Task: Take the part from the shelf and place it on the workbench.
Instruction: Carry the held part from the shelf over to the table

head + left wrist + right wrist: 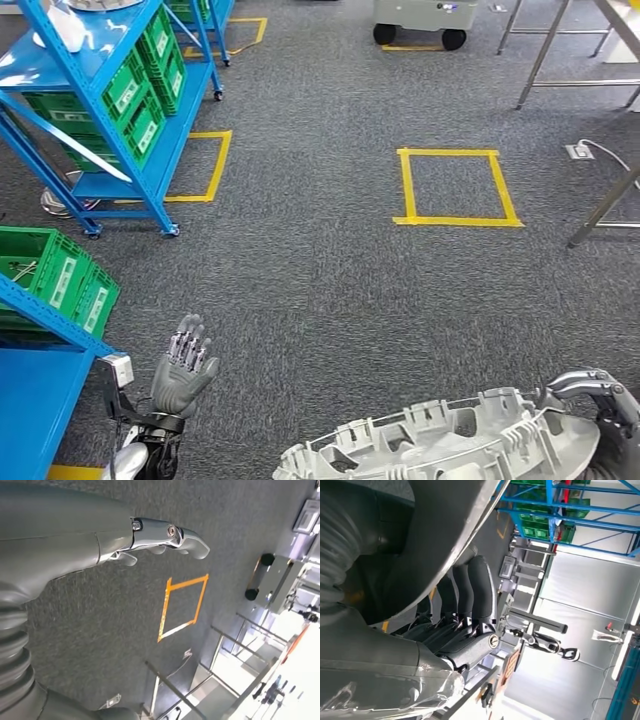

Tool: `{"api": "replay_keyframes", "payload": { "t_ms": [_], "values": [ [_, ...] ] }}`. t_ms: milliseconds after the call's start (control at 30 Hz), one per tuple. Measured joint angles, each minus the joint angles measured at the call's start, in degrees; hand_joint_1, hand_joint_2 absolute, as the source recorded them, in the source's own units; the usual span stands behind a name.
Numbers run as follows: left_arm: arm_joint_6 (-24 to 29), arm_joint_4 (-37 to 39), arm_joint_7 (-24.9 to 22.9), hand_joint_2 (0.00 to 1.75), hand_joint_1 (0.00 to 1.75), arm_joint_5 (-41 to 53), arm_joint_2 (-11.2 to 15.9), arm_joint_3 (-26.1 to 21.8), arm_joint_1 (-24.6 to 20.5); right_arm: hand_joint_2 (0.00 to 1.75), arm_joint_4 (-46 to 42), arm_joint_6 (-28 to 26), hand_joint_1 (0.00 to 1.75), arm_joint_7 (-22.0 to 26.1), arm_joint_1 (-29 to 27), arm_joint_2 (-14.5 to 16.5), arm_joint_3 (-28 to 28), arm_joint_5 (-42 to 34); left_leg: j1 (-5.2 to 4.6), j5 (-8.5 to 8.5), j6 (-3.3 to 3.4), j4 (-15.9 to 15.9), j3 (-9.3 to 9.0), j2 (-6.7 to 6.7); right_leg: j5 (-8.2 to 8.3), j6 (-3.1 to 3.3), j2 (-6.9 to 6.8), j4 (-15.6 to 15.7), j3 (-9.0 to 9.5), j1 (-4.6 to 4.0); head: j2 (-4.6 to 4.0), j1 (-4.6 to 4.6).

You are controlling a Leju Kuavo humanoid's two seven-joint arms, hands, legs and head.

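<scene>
The part (453, 440) at the frame's bottom is looking like matt, pale grey moulded plastic, ribbed. The carpet (324, 250) is showing rough grey pile. The shelf (98, 110), upper left, is gleaming glossy blue painted metal, carrying green plastic crates (140, 95).

Grey carpet (317, 280) covers the floor. A yellow tape square (456, 187) lies toward one o'clock, and a second tape outline (211, 165) sits at eleven o'clock, half under the blue rack's lower tier. Green crates (143, 90) (white labels on their ends) fill that side, with more green bins (56, 275) at nine o'clock. A wheeled grey cart (423, 20) stands at twelve; metal table legs (558, 50) at two.
</scene>
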State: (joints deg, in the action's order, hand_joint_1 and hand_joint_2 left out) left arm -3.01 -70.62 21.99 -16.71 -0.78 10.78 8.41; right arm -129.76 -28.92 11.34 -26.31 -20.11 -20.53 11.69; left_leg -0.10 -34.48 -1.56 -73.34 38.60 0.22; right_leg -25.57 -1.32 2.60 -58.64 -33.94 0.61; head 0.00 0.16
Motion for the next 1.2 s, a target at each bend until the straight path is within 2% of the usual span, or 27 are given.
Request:
{"api": "replay_keyframes", "payload": {
  "t_ms": [33,67,133,200,267,300,333,400,433,467,500,533,600,633,667,700,767,833,867,933,967,1000,1033,1067,1100,1133,1200],
  "values": [
    [-0.01,-0.03,-0.11,1.75,0.00,0.00,-0.02,-0.04,-0.04,1.75,0.01,0.53,1.34,0.13,0.11,0.61,0.29,0.07,0.02,1.79,0.12,1.91,-0.70,-0.15,0.03,-0.04,0.63,0.00,0.04,0.02,0.00,0.00],
    [-0.01,-0.07,-0.20,1.75,0.00,0.01,-0.03,-0.08,-0.10,1.75,0.02,0.85,1.34,0.25,0.18,1.11,0.53,0.13,0.08,4.09,0.21,5.39,-2.25,-0.62,0.07,-0.11,1.25,-0.01,0.08,0.05,0.00,-0.01],
    [-0.02,-0.16,-0.34,1.75,0.00,0.01,-0.08,-0.12,-0.24,1.75,0.02,1.33,1.34,0.56,0.28,1.79,1.10,0.21,0.38,7.08,0.31,12.62,-5.53,-2.93,0.19,-0.49,2.41,-0.15,-0.12,-0.01,0.00,0.04],
    [-0.06,-0.24,-0.41,1.75,0.00,0.01,-0.17,-0.12,-0.28,1.75,0.02,1.82,1.34,0.97,0.25,2.32,1.59,0.31,0.47,7.53,0.53,15.66,-6.77,-4.30,0.51,-1.19,3.49,-0.09,-0.60,0.06,0.00,0.07],
    [-0.16,-0.37,-0.45,1.75,0.00,0.02,-0.26,-0.16,-0.33,1.75,0.02,2.30,1.34,1.37,0.13,2.81,1.98,0.45,0.37,7.76,1.21,16.09,-6.79,-3.29,0.86,-1.97,4.29,0.18,-1.11,0.35,0.00,0.04],
    [-0.21,-0.45,-0.44,1.75,0.00,0.03,-0.29,-0.20,-0.43,1.75,0.02,2.52,1.34,1.54,0.07,3.05,2.20,0.53,0.37,7.94,1.61,16.34,-6.87,-2.71,0.55,-2.23,3.67,-0.27,-1.51,0.33,0.00,0.15],
    [-0.26,-0.52,-0.42,1.75,0.00,0.04,-0.33,-0.26,-0.53,1.75,0.02,2.71,1.34,1.69,0.10,3.24,2.41,0.60,0.41,8.10,1.97,16.58,-6.94,-2.09,-0.38,-2.41,2.46,-1.78,-2.35,0.22,0.00,0.30],
    [-0.33,-0.57,-0.39,1.75,0.00,0.09,-0.40,-0.32,-0.58,1.75,0.04,3.06,1.34,1.92,0.22,3.62,2.80,0.75,0.27,8.16,2.41,16.77,-7.01,-0.84,-3.96,-2.61,-0.67,-8.46,-5.48,-0.03,0.00,0.54],
    [-0.35,-0.57,-0.39,1.75,0.00,0.16,-0.42,-0.32,-0.54,1.75,0.07,3.25,1.34,1.99,0.26,3.78,2.93,0.84,0.16,8.12,2.52,16.75,-7.00,-0.17,-5.75,-2.70,-1.52,-12.50,-7.35,-0.05,0.00,0.55],
    [-0.37,-0.57,-0.39,1.75,0.00,0.27,-0.42,-0.31,-0.52,1.75,0.09,3.47,1.34,2.04,0.24,3.96,3.04,0.98,0.09,8.08,2.57,16.74,-7.01,0.51,-6.78,-2.76,-1.92,-15.51,-8.69,-0.04,0.00,0.53],
    [-0.37,-0.57,-0.40,1.75,0.00,0.45,-0.42,-0.27,-0.56,1.75,0.11,3.70,1.34,2.05,0.20,4.13,3.15,1.13,0.05,8.03,2.59,16.73,-7.04,1.17,-6.73,-2.79,-2.11,-16.49,-9.05,-0.04,0.00,0.54],
    [-0.34,-0.57,-0.40,1.75,0.00,0.70,-0.42,-0.16,-0.64,1.75,0.12,3.90,1.34,2.04,0.18,4.28,3.26,1.28,0.04,7.99,2.55,16.73,-7.12,1.76,-5.56,-2.79,-2.28,-14.94,-8.09,-0.03,0.00,0.55],
    [-0.26,-0.57,-0.41,1.75,0.00,1.17,-0.45,0.12,-0.89,1.75,0.12,4.24,1.34,2.01,0.20,4.54,3.52,1.51,0.03,7.78,2.28,16.71,-7.43,2.81,-2.13,-2.73,-3.67,-6.82,-3.55,-0.09,0.00,0.55],
    [-0.21,-0.57,-0.43,1.75,0.00,1.36,-0.46,0.24,-1.03,1.75,0.12,4.38,1.34,1.97,0.22,4.64,3.64,1.58,-0.09,7.62,2.04,16.64,-7.57,3.21,-0.92,-2.54,-4.43,-3.05,-1.35,-0.16,0.00,0.52],
    [-0.16,-0.57,-0.44,1.75,0.00,1.47,-0.46,0.33,-1.15,1.75,0.11,4.49,1.34,1.95,0.24,4.73,3.75,1.63,-0.20,7.51,1.77,16.58,-7.69,3.56,-0.32,-2.28,-4.95,-0.66,0.05,-0.27,0.00,0.49],
    [-0.14,-0.57,-0.45,1.75,0.00,1.56,-0.48,0.43,-1.26,1.75,0.11,4.58,1.34,1.92,0.25,4.81,3.87,1.66,-0.29,7.49,1.48,16.58,-7.77,3.90,-0.25,-1.93,-5.07,0.24,0.56,-0.42,0.00,0.45],
    [-0.11,-0.57,-0.46,1.75,0.00,1.65,-0.51,0.63,-1.42,1.75,0.10,4.63,1.34,1.89,0.20,4.96,4.07,1.70,-0.28,7.51,0.89,16.67,-7.83,4.58,0.03,-1.16,-3.98,0.20,0.39,-0.53,0.00,0.44],
    [-0.11,-0.58,-0.46,1.75,0.00,1.69,-0.56,0.78,-1.60,1.75,0.08,4.65,1.34,1.88,0.19,5.13,4.20,1.70,-0.12,6.37,0.18,15.42,-7.29,3.52,0.34,-0.47,-3.03,0.36,0.20,-0.30,0.00,0.37],
    [-0.11,-0.59,-0.46,1.75,0.00,1.72,-0.57,0.81,-1.67,1.75,0.07,4.67,1.34,1.87,0.23,5.21,4.24,1.70,-0.05,4.86,-0.11,13.07,-6.20,2.42,0.50,-0.16,-2.58,0.46,0.16,-0.13,0.00,0.29],
    [-0.07,-0.58,-0.49,1.75,0.00,1.88,-0.59,0.90,-1.70,1.75,0.07,4.73,1.34,1.78,0.29,5.36,4.32,1.72,0.06,1.09,-0.40,5.39,-2.51,0.53,0.63,0.17,-1.64,0.47,-0.03,-0.05,0.00,0.19],
    [-0.03,-0.57,-0.52,1.75,0.00,1.99,-0.60,0.94,-1.68,1.75,0.07,4.77,1.34,1.71,0.29,5.40,4.34,1.73,0.08,-0.18,-0.43,1.77,-0.65,0.22,0.68,0.26,-1.09,0.47,-0.12,-0.06,0.00,0.19],
    [0.02,-0.57,-0.55,1.75,0.00,2.11,-0.60,0.97,-1.69,1.75,0.08,4.80,1.34,1.63,0.28,5.45,4.35,1.73,0.08,-0.27,-0.39,-0.09,0.42,0.08,0.73,0.28,-0.48,0.47,-0.18,-0.09,0.00,0.18],
    [0.08,-0.57,-0.61,1.75,0.00,2.19,-0.60,0.99,-1.72,1.75,0.09,4.86,1.34,1.56,0.28,5.52,4.36,1.70,0.08,0.82,-0.27,0.26,0.41,-0.04,0.79,0.26,0.20,0.46,-0.21,-0.10,0.00,0.18],
    [0.15,-0.57,-0.68,1.75,0.00,2.22,-0.60,1.01,-1.77,1.75,0.09,4.93,1.34,1.51,0.29,5.60,4.37,1.67,0.08,2.80,-0.11,2.86,-0.75,-0.30,0.86,0.18,0.88,0.46,-0.21,-0.08,0.00,0.19],
    [0.24,-0.57,-0.76,1.75,0.00,2.24,-0.60,1.02,-1.84,1.75,0.09,5.02,1.34,1.48,0.29,5.70,4.38,1.59,0.12,5.07,0.07,6.73,-2.61,-0.97,0.95,0.05,1.55,0.46,-0.20,-0.04,0.00,0.18],
    [0.33,-0.57,-0.87,1.75,0.00,2.24,-0.59,1.03,-1.93,1.75,0.09,5.11,1.34,1.45,0.31,5.79,4.40,1.49,0.20,6.68,0.29,10.88,-4.60,-2.18,1.00,-0.15,2.17,0.36,-0.30,-0.09,0.00,0.19],
    [0.48,-0.58,-1.12,1.75,0.00,2.23,-0.58,1.06,-2.09,1.75,0.09,5.23,1.34,1.40,0.29,5.89,4.46,1.32,0.28,7.88,0.62,15.73,-6.86,-3.93,1.25,-0.70,3.24,0.30,-0.71,-0.05,0.00,0.21]
  ]
}}
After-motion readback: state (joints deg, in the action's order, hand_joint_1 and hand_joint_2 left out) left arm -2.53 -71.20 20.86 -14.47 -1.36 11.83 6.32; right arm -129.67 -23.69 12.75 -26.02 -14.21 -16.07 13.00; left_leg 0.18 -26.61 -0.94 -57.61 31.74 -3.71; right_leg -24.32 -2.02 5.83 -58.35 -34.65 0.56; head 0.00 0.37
